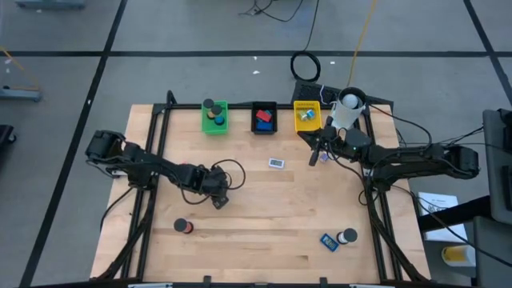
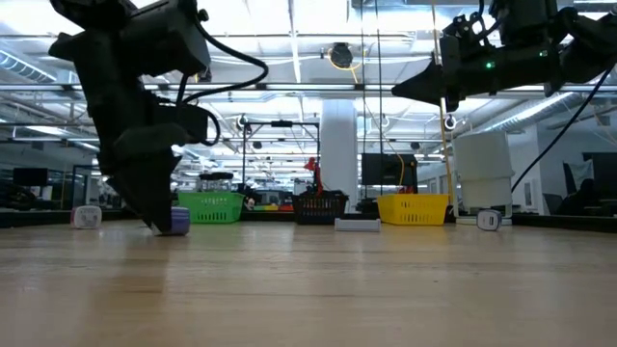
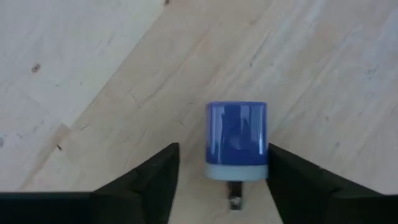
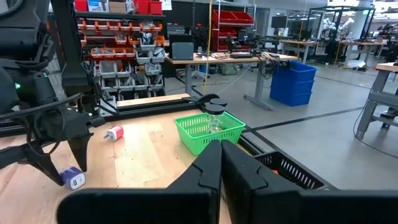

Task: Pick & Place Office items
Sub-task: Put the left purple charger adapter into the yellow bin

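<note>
The left hand (image 1: 218, 200) is down at the pale wooden worktop (image 1: 264, 232), its two dark fingers (image 3: 149, 180) spread partway with a small blue block with a grey end and a metal prong (image 3: 236, 140) lying between them. One finger sits right against the block's side while a gap shows on the other side, so the hand straddles the block without clearly gripping it; the block rests on the wood.

Well beyond this hand, along the worktop's far edge, stand a green mesh tray (image 1: 214, 117) holding dark round caps, a black tray (image 1: 264, 117) with red and blue blocks, and a yellow tray (image 1: 306, 114). A small white rectangular piece (image 1: 276, 163) lies between the hand and the trays. Near the hand, toward the front edge, sits a dark round roll with a red side (image 1: 184, 227).

The right hand (image 1: 315, 154) hangs raised near the yellow tray, fingers pressed together and holding nothing. Toward the front corner on its side lie a blue block (image 1: 329, 241) and a white-capped dark round piece (image 1: 347, 237).
</note>
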Robot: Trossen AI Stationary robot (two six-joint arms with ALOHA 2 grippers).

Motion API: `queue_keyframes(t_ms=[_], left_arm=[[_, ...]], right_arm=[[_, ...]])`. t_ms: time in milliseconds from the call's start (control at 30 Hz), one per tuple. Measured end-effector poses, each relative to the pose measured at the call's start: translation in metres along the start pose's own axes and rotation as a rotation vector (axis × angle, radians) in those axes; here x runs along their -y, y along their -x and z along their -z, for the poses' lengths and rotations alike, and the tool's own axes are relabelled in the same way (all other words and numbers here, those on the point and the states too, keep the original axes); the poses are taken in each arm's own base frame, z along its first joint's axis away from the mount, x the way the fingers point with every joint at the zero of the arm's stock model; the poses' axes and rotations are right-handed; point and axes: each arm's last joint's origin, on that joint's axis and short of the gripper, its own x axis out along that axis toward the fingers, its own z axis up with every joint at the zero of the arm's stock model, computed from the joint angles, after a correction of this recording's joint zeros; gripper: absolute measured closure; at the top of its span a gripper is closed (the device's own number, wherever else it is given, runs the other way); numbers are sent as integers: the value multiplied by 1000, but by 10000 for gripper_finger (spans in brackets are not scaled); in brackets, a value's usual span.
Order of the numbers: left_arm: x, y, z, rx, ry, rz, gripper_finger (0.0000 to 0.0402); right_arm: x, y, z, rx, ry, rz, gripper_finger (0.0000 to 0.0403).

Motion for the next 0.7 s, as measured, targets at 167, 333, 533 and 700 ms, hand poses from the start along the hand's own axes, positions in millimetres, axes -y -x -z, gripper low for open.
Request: queue_keyframes(t_ms=[167,333,533,700], left_arm=[[1,0,0,4,-32,5,239],[3,0,-3,29,-88,28,262],[5,0,-10,109,-186,37,242],[11,3,-40,366,-258,113,255]], right_arm=[[0,0,0,1,0,0,402],[0,0,0,0,0,0,402],[0,0,0,1,0,0,402],[0,0,0,0,0,-1,402]])
